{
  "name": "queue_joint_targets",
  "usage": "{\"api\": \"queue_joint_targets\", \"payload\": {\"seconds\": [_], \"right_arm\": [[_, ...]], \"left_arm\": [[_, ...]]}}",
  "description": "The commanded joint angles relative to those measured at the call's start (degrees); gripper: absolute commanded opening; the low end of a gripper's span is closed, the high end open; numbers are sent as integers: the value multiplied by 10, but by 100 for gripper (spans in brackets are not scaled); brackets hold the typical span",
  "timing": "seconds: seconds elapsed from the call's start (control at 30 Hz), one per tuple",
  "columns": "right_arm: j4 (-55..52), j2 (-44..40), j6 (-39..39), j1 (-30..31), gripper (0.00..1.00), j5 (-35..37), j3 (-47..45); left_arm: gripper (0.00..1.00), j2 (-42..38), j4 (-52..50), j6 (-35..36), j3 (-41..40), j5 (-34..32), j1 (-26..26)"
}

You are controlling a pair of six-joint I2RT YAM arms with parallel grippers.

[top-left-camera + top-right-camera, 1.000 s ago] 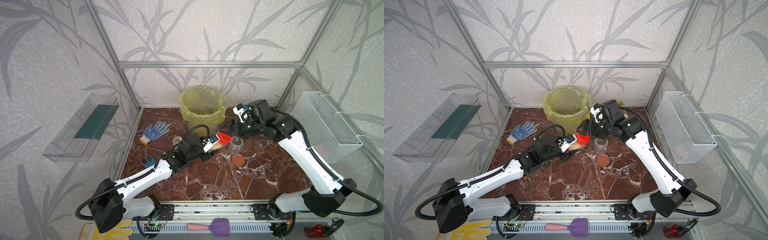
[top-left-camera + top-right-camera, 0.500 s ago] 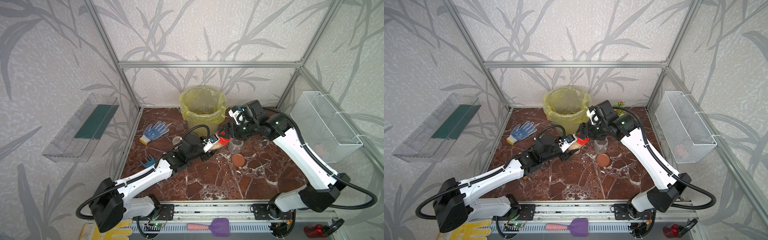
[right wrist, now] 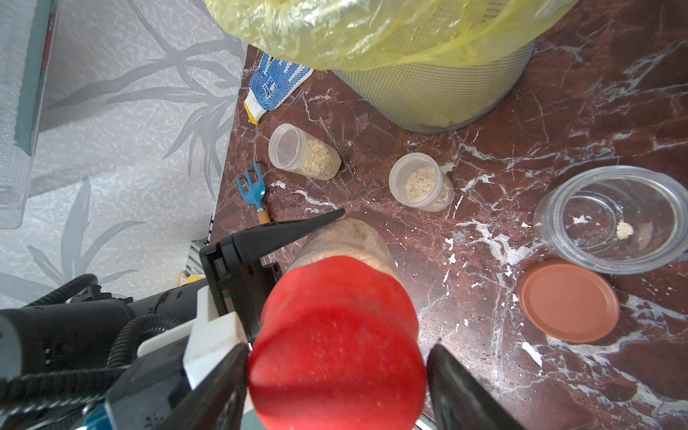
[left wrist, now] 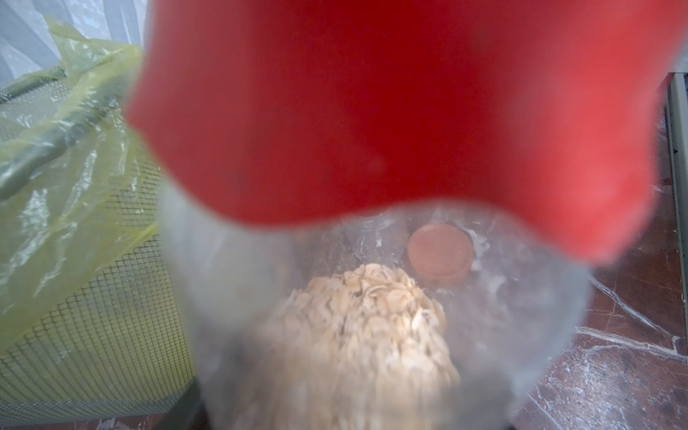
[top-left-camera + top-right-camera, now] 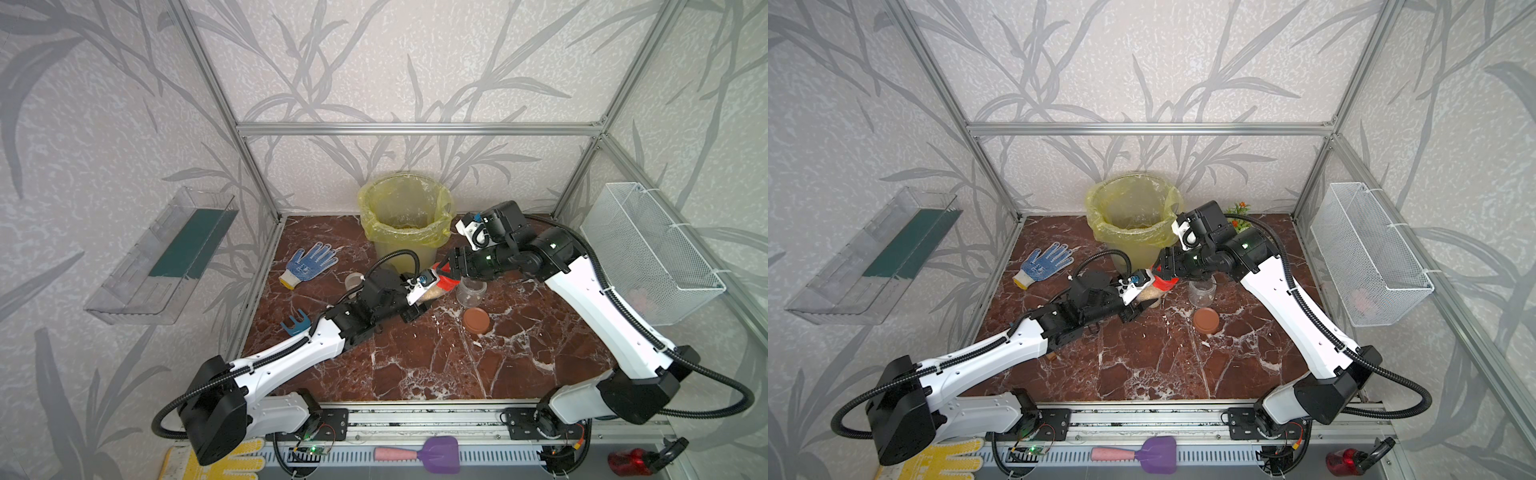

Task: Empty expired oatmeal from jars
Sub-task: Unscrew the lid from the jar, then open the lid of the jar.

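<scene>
My left gripper (image 5: 423,297) is shut on a slim clear jar (image 5: 432,291) and holds it tilted above the table. It has a red lid (image 3: 337,335), and oatmeal (image 4: 357,335) shows through its wall. One left finger (image 3: 290,232) lies along the jar's side. My right gripper (image 3: 337,357) is open with its jaws either side of the red lid; one touches it and the other stands just off it. Two open jars with oatmeal, a slim jar (image 3: 303,152) and a small jar (image 3: 420,182), stand near the bin. A wide jar (image 3: 610,219) is almost empty.
A brown lid (image 5: 476,320) lies beside the wide jar. The bin with the yellow bag (image 5: 405,220) stands at the back. A blue glove (image 5: 309,262) and a small blue rake (image 5: 296,324) lie at the left. A wire basket (image 5: 648,249) hangs on the right wall.
My right gripper has come down and to the left onto the red lid, and its jaws have narrowed around it. The left arm and its jar have stayed put.
</scene>
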Motion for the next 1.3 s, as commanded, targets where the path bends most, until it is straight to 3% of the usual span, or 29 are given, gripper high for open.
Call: {"api": "queue_joint_targets", "payload": {"seconds": [0.0,0.13,0.37,0.57,0.73,0.83,1.27], "right_arm": [[-11,13,-16,6,67,-28,-6],[-7,18,-26,6,52,-50,-5],[-18,18,-94,6,34,-91,-2],[-51,33,-242,5,24,-166,22],[-113,57,-386,5,10,-228,69],[-128,54,-468,5,10,-245,80],[-115,56,-712,0,5,-200,100]], "left_arm": [[0,-8,21,3,18,20,0],[0,-16,23,-1,16,37,-1],[0,-28,25,-12,14,76,2],[0,-36,25,-31,11,132,15],[0,-35,28,-42,5,151,29],[0,-39,36,-53,-3,166,39],[0,-56,38,-90,-22,206,55]]}}
